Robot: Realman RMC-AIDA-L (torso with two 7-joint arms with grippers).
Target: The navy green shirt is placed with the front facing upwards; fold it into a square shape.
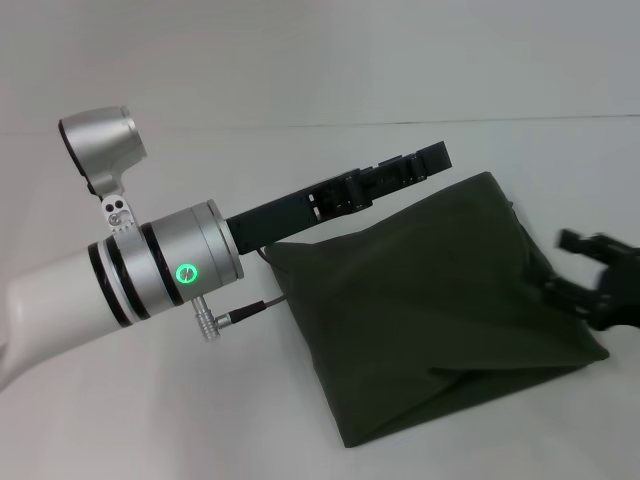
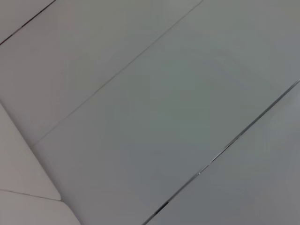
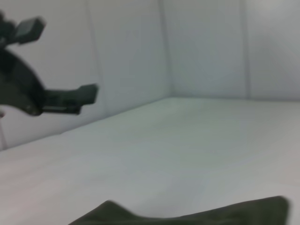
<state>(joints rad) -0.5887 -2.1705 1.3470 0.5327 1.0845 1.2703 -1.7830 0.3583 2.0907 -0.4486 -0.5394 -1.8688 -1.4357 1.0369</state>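
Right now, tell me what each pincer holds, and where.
Neither pincer holds anything. The left pincer hangs open above the folded navy green shirt's far edge; the right pincer is open beside its right edge.

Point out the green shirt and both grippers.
navy green shirt [image 1: 430, 310]: head view, middle of the folded cloth.
left gripper [image 1: 420, 160]: head view, at its fingertips above the shirt's far edge.
right gripper [image 1: 590, 268]: head view, between its open fingers at the shirt's right edge.

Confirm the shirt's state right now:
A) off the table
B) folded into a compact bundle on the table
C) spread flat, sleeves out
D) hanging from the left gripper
B: the navy green shirt lies folded in layers on the white table, neither gripper lifting it.
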